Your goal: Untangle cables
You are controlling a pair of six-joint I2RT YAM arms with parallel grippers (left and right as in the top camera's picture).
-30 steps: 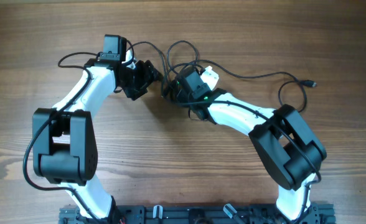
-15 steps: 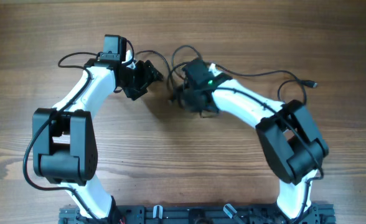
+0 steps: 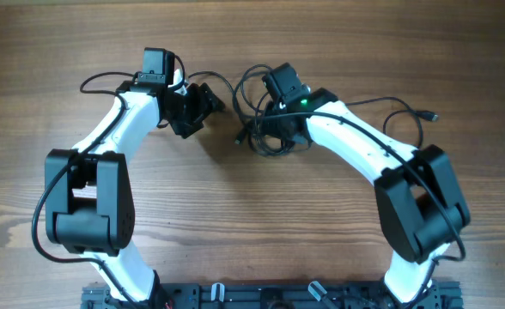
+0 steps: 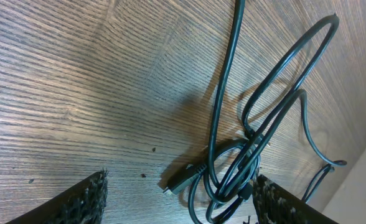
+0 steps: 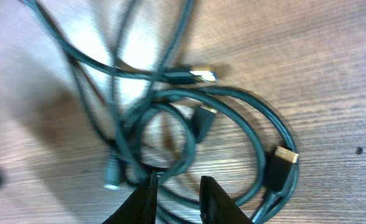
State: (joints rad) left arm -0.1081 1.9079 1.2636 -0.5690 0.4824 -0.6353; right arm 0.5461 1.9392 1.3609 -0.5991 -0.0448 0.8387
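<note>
A wood-grain desk (image 3: 252, 223) carries one tangled bundle of thin black cables (image 4: 229, 180), lying between two grippers. Four plug ends (image 5: 284, 155) show in the knot; the cords themselves are too tangled to count. The left gripper (image 3: 208, 101) stands wide open and empty just beside the bundle. The right gripper (image 5: 178, 202) hangs over it, jaws nearly together; whether they pinch a strand I cannot tell.

L hand (image 4: 180, 198) wide open, R hand (image 5: 177, 200) nearly closed
</note>
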